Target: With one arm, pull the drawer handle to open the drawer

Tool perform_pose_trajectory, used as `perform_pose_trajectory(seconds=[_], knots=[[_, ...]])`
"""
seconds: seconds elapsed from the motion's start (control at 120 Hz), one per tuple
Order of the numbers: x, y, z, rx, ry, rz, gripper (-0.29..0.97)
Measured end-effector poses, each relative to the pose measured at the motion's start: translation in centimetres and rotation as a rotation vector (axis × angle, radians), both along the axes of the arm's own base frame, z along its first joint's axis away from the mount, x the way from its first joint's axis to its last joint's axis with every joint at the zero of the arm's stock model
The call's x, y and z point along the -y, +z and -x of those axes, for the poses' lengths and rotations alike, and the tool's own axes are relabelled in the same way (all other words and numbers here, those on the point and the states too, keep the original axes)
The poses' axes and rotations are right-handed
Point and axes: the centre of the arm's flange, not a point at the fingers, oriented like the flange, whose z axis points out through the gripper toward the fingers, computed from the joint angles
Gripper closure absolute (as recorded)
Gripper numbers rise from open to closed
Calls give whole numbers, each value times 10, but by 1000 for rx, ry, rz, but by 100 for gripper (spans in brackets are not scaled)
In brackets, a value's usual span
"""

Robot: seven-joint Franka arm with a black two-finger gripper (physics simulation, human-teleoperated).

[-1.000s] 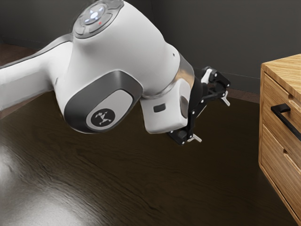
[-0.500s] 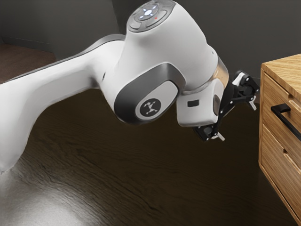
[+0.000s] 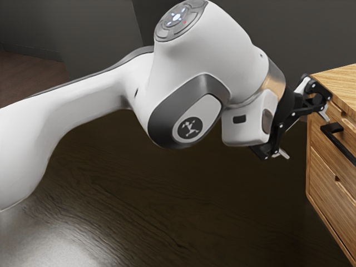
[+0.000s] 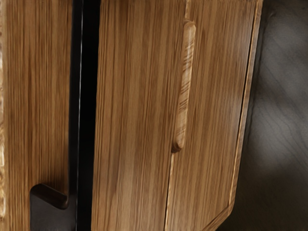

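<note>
Exterior view: nearest the camera is the white arm (image 3: 183, 72), and at its end the black gripper (image 3: 306, 136) stands wide open with nothing held. One fingertip (image 3: 326, 115) sits higher and the other (image 3: 283, 156) lower, with the gap between them facing the wooden cabinet (image 3: 336, 78). The drawer handle (image 3: 337, 140), a black bar, lies just ahead of the gripper. It is close to the upper fingertip but not between the fingers. Whether the upper finger touches the cabinet's front corner cannot be told. The handle is mounted on the top drawer (image 3: 317, 139), whose front lies flush with the cabinet's frame, so the drawer is shut. Ahead of the gripper and lower down is the lower drawer (image 3: 328, 186), also flush. Beneath the gripper spreads the dark surface (image 3: 167, 222).

In the wrist view the drawer handle (image 4: 84, 96) runs as a black bar straight ahead of the hand. Its mounting foot (image 4: 48, 196) is joined to the top drawer (image 4: 134, 120). Beyond the handle a rounded wooden strip (image 4: 185, 86) lies parallel to the bar. After it comes the cabinet's edge (image 4: 243, 120), and past that the dark surface (image 4: 284, 120)
</note>
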Motion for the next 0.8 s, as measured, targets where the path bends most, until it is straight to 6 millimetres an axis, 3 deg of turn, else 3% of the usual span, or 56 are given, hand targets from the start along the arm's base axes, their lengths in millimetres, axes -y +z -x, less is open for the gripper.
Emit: perform_pose_trajectory(seconds=[0.1, 0.225, 0.442, 0.8], knots=[[11, 6, 13, 1, -29, -9, 0], [22, -3, 26, -33, -59, -29, 0], [17, -8, 22, -45, -64, -29, 0], [26, -7, 20, -29, -86, 6, 0]])
